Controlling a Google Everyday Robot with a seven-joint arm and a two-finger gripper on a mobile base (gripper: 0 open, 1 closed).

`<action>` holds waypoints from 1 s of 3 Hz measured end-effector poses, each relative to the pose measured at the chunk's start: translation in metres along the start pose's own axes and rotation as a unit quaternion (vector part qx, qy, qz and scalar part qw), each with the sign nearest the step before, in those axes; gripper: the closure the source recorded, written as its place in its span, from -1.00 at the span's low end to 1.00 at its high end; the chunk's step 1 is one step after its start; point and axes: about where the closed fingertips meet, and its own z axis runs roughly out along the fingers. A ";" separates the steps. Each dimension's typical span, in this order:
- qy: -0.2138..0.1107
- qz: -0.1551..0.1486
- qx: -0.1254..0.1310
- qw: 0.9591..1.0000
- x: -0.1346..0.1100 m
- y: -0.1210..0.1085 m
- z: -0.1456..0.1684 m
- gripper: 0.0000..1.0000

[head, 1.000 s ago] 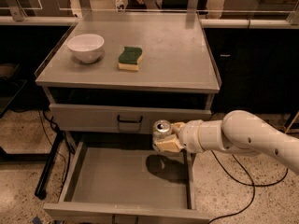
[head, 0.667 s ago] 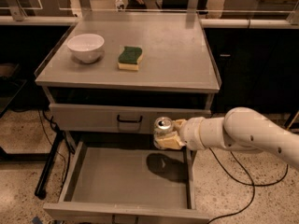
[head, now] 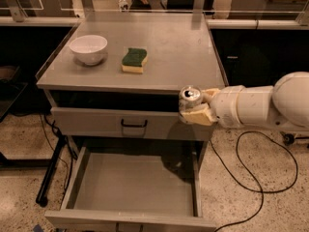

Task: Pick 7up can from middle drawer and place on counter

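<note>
the grey metal worktop [head: 174, 57] of the cabinet is the largest thing here, squarish with a thin raised edge. below it, at the bottom, the open drawer [head: 135, 185] is pulled well out towards the camera; it is wide and shallow with low side walls, and its flat grey floor is bare, with a dark shadow at its back right. the white arm [head: 260, 105] comes in from the right edge, its thick rounded segments lying nearly level at about the height of the worktop's front edge, the wrist pointing left. between worktop and open drawer sits a closed drawer front [head: 96, 122] with a black handle [head: 133, 124] at its middle. a black cable [head: 251, 178] loops over the speckled floor on the right.

on the worktop's left part stands a white bowl [head: 88, 49], and just to its right, apart from it, lies a sponge [head: 134, 60], green on top and yellow beneath.

the claw [head: 192, 108] hangs at the cabinet's front right corner, its tan fingers [head: 200, 115] closed around the lower body of the can [head: 189, 96]. the can is upright in the air, off the drawer floor and not on the worktop, its shiny silver top with the pull tab level with the worktop's front edge. no writing on its side can be made out.
</note>
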 end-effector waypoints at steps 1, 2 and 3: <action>-0.003 0.002 -0.006 1.000 -0.002 0.005 0.006 1.00; -0.003 0.003 -0.007 1.000 -0.001 0.007 0.008 1.00; -0.012 -0.024 0.014 1.000 -0.036 -0.016 -0.019 1.00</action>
